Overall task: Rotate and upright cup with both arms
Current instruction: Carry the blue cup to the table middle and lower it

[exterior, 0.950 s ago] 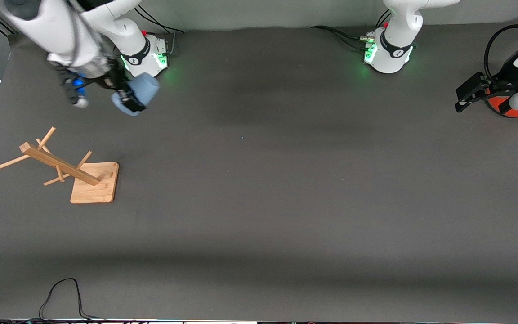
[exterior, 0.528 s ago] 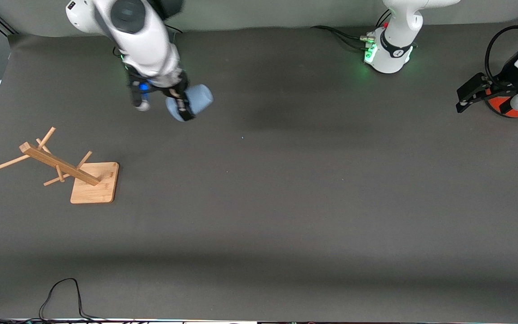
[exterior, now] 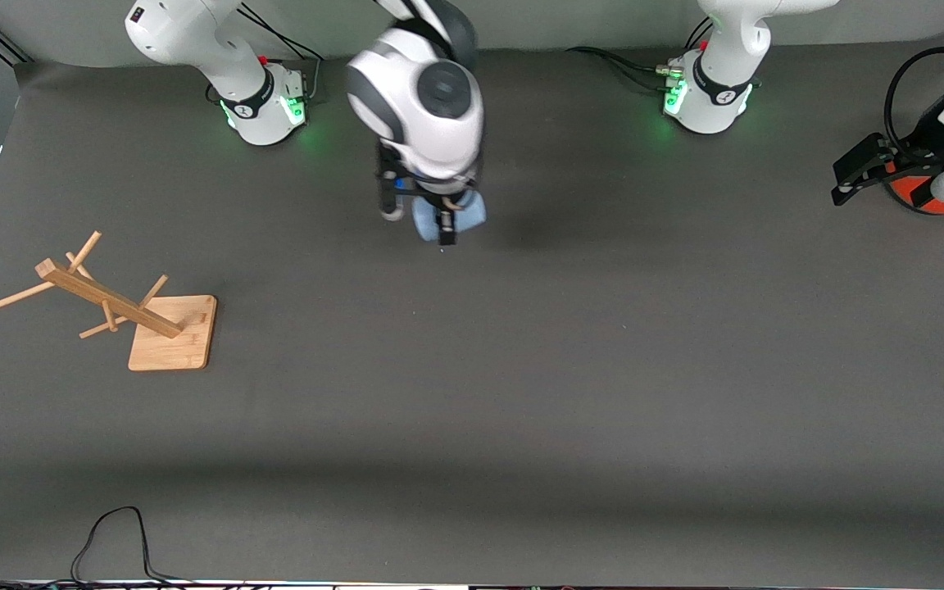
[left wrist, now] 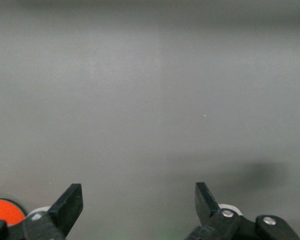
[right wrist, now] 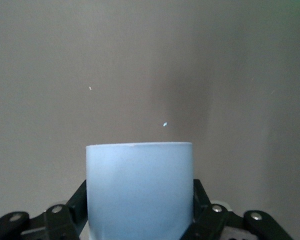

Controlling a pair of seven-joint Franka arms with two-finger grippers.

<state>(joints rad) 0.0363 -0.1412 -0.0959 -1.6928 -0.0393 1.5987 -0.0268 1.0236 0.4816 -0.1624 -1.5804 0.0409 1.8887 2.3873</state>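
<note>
Since a second ago my right arm has swung the cup (exterior: 449, 216) from its own end of the counter (exterior: 521, 369) out to the middle, while my left arm has stayed parked. The right claw (exterior: 445, 221) is closed on the cup: in the right wrist view its two fingers press the pale blue wall (right wrist: 139, 192) from either side, and the cup lies crosswise in the claw with its side facing the camera. I read the long axis as lying across the claw's reach, about level with the counter. The left claw (exterior: 853, 176) hangs wide open and empty at the left arm's end; the left wrist view shows the fingers (left wrist: 70, 205) spread with only bare counter between them. So the cup sits well apart from the left claw, toward the right arm's side of it. For a handover I judge the left arm must come to it
</note>
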